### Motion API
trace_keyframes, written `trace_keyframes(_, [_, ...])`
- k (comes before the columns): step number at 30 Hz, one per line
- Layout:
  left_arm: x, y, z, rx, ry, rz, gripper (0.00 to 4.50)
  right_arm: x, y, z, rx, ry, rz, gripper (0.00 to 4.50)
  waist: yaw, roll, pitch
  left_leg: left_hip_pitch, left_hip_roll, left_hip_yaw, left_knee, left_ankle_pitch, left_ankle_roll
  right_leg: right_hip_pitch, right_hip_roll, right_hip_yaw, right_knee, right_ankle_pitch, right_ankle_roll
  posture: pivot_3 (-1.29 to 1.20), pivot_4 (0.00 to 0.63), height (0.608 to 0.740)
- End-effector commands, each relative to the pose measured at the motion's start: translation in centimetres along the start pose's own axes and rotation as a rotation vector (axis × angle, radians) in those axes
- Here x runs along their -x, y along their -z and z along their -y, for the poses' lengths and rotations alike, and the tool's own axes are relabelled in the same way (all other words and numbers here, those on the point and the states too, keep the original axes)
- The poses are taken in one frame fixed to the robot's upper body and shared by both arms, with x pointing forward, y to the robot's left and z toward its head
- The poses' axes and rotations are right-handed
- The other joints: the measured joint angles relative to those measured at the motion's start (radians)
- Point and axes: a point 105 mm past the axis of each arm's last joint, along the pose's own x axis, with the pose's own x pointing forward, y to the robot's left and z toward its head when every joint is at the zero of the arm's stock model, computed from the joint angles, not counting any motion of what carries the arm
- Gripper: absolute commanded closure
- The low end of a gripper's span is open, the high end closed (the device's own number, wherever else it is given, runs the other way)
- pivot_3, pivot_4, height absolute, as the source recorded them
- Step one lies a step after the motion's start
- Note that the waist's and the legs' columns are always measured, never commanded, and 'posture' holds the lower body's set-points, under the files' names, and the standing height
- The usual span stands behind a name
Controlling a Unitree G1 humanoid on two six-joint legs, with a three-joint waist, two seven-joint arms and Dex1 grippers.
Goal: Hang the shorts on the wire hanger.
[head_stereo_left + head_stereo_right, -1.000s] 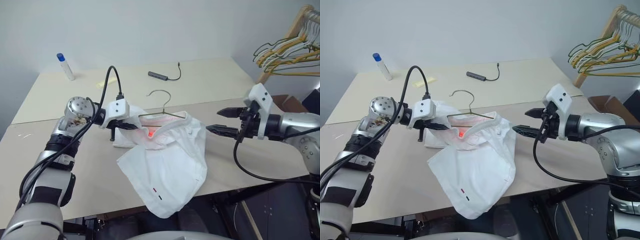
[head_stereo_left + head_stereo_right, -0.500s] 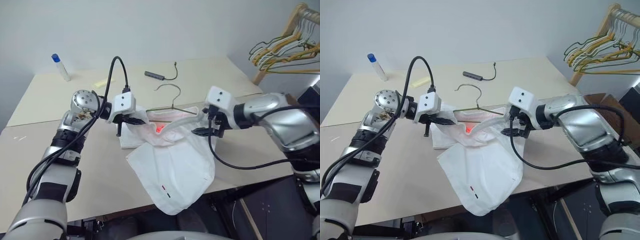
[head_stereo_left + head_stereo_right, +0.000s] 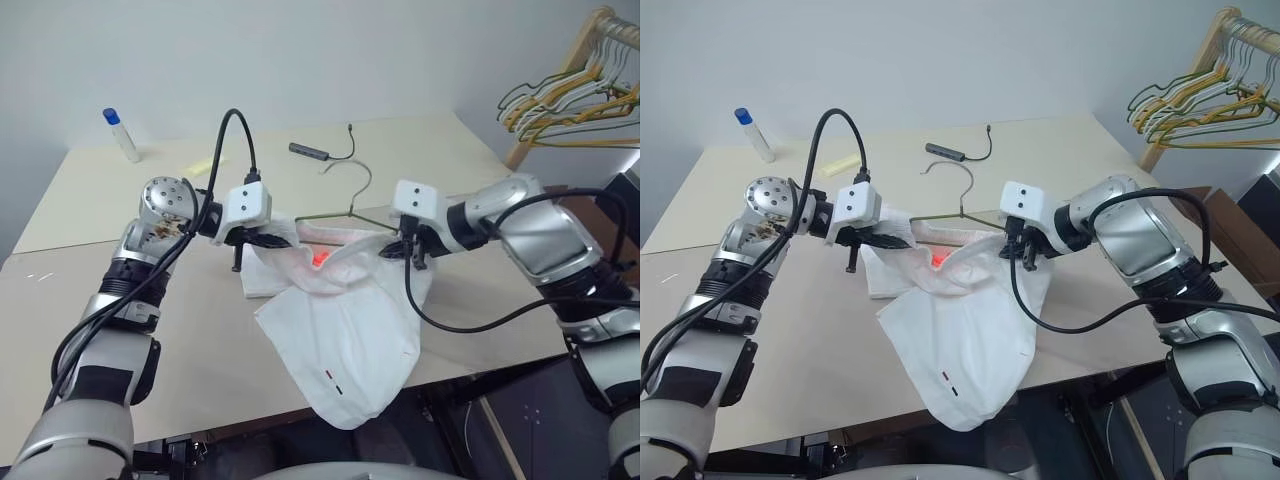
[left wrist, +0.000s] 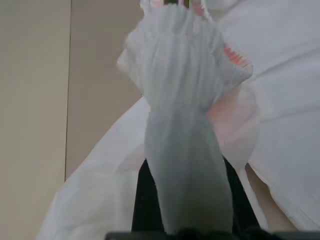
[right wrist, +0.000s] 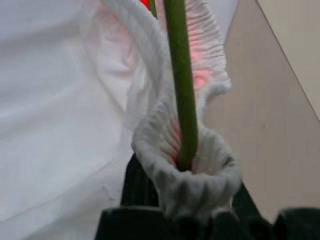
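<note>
1. The shorts (image 3: 345, 330) lie on the front part of the beige table (image 3: 150, 340). Their waistband is lifted and one leg hangs over the front edge of the table. A brown cardboard box is visible at the far right, but no bowl; the shorts themselves work like a pocket, because the lower bar of the wire hanger (image 3: 345, 205) passes inside the opened waistband.
2. The hook of the wire hanger rises above the cloth, towards the back of the table.
3. The left gripper (image 3: 275, 240) is clenched on the waistband at the robot's left end. In the left wrist view the gathered white cloth (image 4: 185, 145) runs out between its two black fingers (image 4: 142, 200).
4. The right gripper (image 3: 400, 250) is clenched on the other end of the waistband. In the right wrist view the cloth is bunched between the fingers (image 5: 137, 187) and the green-looking hanger wire (image 5: 181, 85) goes down into that fold. I cannot tell whether the wire itself is pinched.
5. Behind, on the table, there are one white bottle with a blue cap (image 3: 124, 134), one yellow paper slip (image 3: 203, 166) and one dark adapter with a cable (image 3: 312, 151).
6. At the far right, a wooden rack (image 3: 590, 50) carries a bunch of yellow and grey hangers (image 3: 560, 105); I cannot count them exactly.
7. Two small marks, red and dark (image 3: 333, 381), are near the hanging hem.
</note>
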Motion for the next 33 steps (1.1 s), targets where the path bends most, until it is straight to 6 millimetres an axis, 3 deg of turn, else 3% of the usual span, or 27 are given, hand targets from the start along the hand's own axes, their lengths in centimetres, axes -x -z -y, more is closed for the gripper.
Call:
trace_keyframes(1, [0.9,-2.1,-0.9,-0.058,-0.038,0.074,4.50,0.8,-0.4,0.2,0.007,0.012,0.022,4.48,-0.001,0.000,0.000,0.000,0.000,0.000,0.000,0.000,0.000,0.000,0.000,0.000,0.000,0.000,0.000,-0.22,0.000,0.740])
trace_keyframes(3, [0.9,-2.4,-0.8,-0.054,-0.026,0.104,4.50,1.0,-0.6,0.1,-0.004,0.008,0.041,4.48,-0.001,0.000,0.000,0.000,0.000,0.000,0.000,0.000,0.000,0.000,0.000,0.000,0.000,0.000,0.000,-0.22,0.000,0.740])
trace_keyframes(8, [1.2,-4.1,-1.6,-0.002,-0.044,0.229,3.04,2.2,-0.7,-0.7,-0.109,-0.021,0.112,4.50,0.002,0.000,0.000,0.000,0.000,-0.001,0.000,0.000,0.000,0.000,0.000,-0.001,0.000,0.000,0.000,-0.23,0.000,0.740])
trace_keyframes(14, [2.9,-4.9,-4.0,0.040,-0.198,0.300,1.19,4.2,1.3,-1.8,-0.287,-0.008,0.153,4.50,0.001,0.000,0.000,0.000,-0.001,-0.002,0.001,0.000,0.000,0.001,-0.001,-0.001,-0.001,0.000,0.000,-0.25,0.000,0.740])
trace_keyframes(19, [4.2,-5.6,-5.1,0.028,-0.283,0.352,1.19,5.6,2.8,-2.7,-0.421,0.044,0.174,4.50,-0.004,0.000,0.000,0.000,0.000,-0.002,0.001,0.000,0.000,0.001,-0.001,-0.001,-0.001,0.000,0.000,-0.27,0.000,0.740])
trace_keyframes(23, [5.6,-7.8,-7.9,0.092,-0.491,0.495,1.19,7.0,5.1,-3.3,-0.581,0.150,0.183,4.50,0.001,0.000,0.000,-0.001,-0.001,-0.003,0.001,0.000,0.000,0.001,-0.001,-0.001,-0.002,0.000,0.000,-0.29,0.000,0.740])
trace_keyframes(25, [6.2,-9.4,-8.3,0.132,-0.540,0.605,1.19,7.8,6.4,-3.4,-0.678,0.225,0.188,4.50,0.003,0.000,0.000,-0.001,-0.001,-0.003,0.001,0.000,0.000,0.002,-0.002,-0.001,-0.001,0.000,0.000,-0.29,0.000,0.740])
trace_keyframes(27, [6.7,-11.1,-8.1,0.197,-0.549,0.716,1.19,9.0,8.0,-3.3,-0.785,0.328,0.183,4.50,0.001,0.000,0.000,-0.001,-0.001,-0.003,0.001,0.000,0.000,0.002,-0.002,-0.001,-0.001,0.000,0.000,-0.31,0.000,0.740])
trace_keyframes(33, [6.6,-14.6,-4.4,0.273,-0.449,0.888,1.19,14.1,11.6,-2.6,-1.062,0.664,0.210,4.50,-0.012,0.004,-0.003,0.000,-0.001,-0.003,0.001,0.000,0.000,0.001,-0.002,0.000,0.000,0.000,0.000,-0.34,0.000,0.740])
